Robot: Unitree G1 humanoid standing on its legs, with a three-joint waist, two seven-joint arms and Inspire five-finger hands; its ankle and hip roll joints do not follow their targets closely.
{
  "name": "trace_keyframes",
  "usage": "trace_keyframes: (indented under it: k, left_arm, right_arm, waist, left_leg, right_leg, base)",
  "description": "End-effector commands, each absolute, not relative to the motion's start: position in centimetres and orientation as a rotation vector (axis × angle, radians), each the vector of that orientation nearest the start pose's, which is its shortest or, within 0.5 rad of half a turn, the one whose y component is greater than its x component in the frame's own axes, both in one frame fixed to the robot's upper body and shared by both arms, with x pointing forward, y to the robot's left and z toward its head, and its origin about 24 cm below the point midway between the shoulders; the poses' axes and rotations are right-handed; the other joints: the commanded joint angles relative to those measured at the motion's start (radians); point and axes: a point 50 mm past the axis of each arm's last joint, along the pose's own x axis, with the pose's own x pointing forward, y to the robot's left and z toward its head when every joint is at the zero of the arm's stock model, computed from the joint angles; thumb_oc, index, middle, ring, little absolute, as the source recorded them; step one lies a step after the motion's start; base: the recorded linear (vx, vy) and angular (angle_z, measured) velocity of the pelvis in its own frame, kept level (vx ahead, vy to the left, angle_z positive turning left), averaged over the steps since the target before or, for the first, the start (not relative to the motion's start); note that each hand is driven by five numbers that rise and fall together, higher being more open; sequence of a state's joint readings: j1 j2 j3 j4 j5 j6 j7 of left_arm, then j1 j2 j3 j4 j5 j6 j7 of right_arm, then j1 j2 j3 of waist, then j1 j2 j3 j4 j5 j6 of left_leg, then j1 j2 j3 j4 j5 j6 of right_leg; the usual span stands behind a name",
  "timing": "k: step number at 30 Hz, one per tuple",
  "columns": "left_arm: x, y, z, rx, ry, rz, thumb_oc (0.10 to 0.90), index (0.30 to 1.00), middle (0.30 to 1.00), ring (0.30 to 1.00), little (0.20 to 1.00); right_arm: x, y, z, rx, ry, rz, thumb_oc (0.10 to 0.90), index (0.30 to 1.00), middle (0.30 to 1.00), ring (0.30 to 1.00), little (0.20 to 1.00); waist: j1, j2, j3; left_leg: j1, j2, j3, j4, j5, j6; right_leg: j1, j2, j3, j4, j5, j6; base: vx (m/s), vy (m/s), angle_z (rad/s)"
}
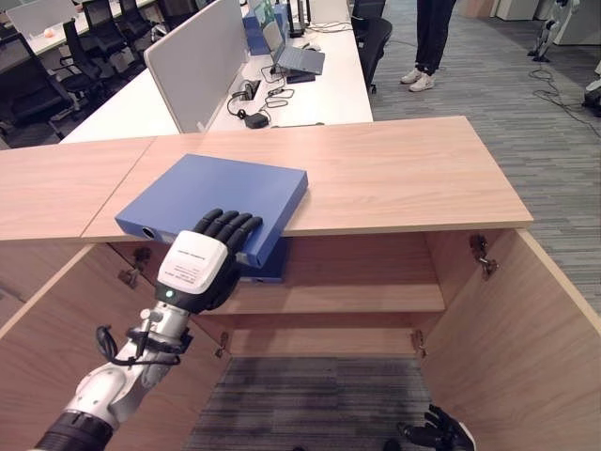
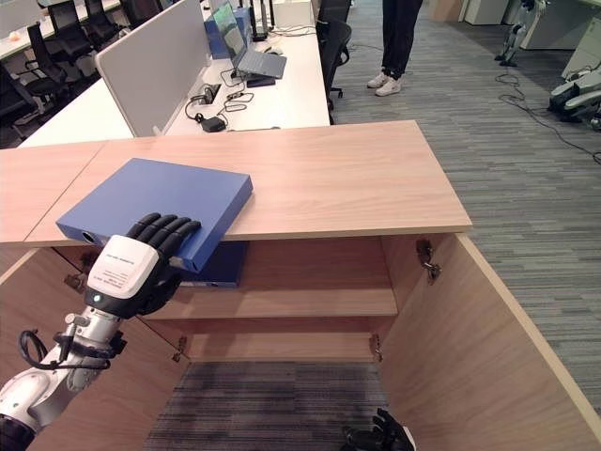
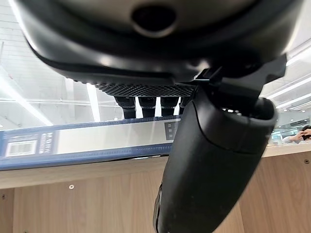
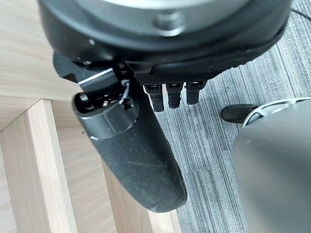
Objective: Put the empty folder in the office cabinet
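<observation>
1 blue folder (image 1: 221, 197) lies flat on the cabinet top (image 1: 394, 174), near its front edge twd the left, one corner hanging past the edge. Left robot hand (image 1: 211, 254) is at that overhanging front edge: fingers (image 1: 230, 225) curled over the top face, thumb below per left wrist view, but not yet clamped on the folder. 2nd blue item (image 1: 268, 268) sits on the upper shelf (image 1: 376, 299) inside the cabinet, mostly hidden behind hand & folder; can't tell what it is. 2 doors stand open, the right door (image 1: 526, 329) cut off by the frame. Right robot hand (image 1: 441, 432) hangs low over the carpet, fingers relaxed, holding nothing. 1 person (image 1: 427, 42) beyond the desks, legs only.
</observation>
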State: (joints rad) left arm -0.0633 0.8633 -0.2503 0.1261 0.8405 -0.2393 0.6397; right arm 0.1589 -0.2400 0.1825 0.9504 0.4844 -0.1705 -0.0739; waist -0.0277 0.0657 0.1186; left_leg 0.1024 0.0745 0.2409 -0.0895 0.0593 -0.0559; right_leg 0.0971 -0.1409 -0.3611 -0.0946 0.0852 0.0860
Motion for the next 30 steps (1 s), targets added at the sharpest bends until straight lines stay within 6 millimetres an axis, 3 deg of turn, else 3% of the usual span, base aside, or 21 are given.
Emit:
trace_keyframes:
  k: [1, 9, 10, 11, 30]
  left_arm:
    - [27.9, 25.1, 15.9, 1.615, -0.820, 0.207, 0.800, 0.900, 0.900, 0.900, 0.900]
    - [28.4, 24.7, 16.5, 1.627, -0.841, 0.210, 0.800, 0.900, 0.900, 0.900, 0.900]
    - [28.4, 24.5, 16.5, 1.621, -0.844, 0.200, 0.573, 0.559, 0.559, 0.559, 0.559]
    - [28.5, 24.4, 16.5, 1.621, -0.845, 0.197, 0.400, 0.300, 0.300, 0.300, 0.300]
    - [27.9, 22.8, 16.8, 1.448, -0.870, 0.195, 0.400, 0.300, 0.300, 0.300, 0.300]
  right_arm:
    - [12.9, -22.6, -13.4, 0.125, 0.791, -0.307, 0.800, 0.900, 0.900, 0.900, 0.900]
    - [12.8, -22.3, -13.6, 0.142, 0.800, -0.292, 0.800, 0.900, 0.900, 0.900, 0.900]
    - [13.0, -22.3, -13.5, 0.141, 0.798, -0.293, 0.800, 0.900, 0.900, 0.900, 0.900]
    - [13.0, -22.2, -13.5, 0.144, 0.798, -0.294, 0.800, 0.900, 0.900, 0.900, 0.900]
    - [13.1, -21.9, -13.6, 0.158, 0.805, -0.299, 0.800, 0.900, 0.900, 0.900, 0.900]
  waist:
    - [-0.012, -0.007, 0.015]
    - [-0.015, -0.012, 0.007]
    - [-0.015, -0.013, 0.007]
    - [-0.015, -0.013, 0.007]
    - [-0.007, -0.030, -0.003]
  left_leg:
    - [0.040, 0.075, 0.068, 0.002, -0.021, -0.096]
    - [0.038, 0.077, 0.077, 0.002, -0.021, -0.096]
    - [0.038, 0.077, 0.077, 0.002, -0.021, -0.096]
    - [0.037, 0.077, 0.078, 0.002, -0.021, -0.096]
    - [0.031, 0.078, 0.077, 0.002, -0.021, -0.096]
  right_leg:
    - [0.085, -0.048, -0.037, 0.019, -0.136, 0.105]
    - [0.078, -0.048, -0.037, 0.017, -0.128, 0.108]
    - [0.076, -0.048, -0.036, 0.016, -0.127, 0.109]
    - [0.074, -0.049, -0.036, 0.016, -0.127, 0.109]
    - [0.072, -0.052, -0.033, 0.013, -0.122, 0.108]
  base:
    - [0.00, 0.000, 0.00]
    - [0.00, 0.000, 0.00]
    - [0.00, 0.000, 0.00]
    - [0.00, 0.000, 0.00]
    - [0.00, 0.000, 0.00]
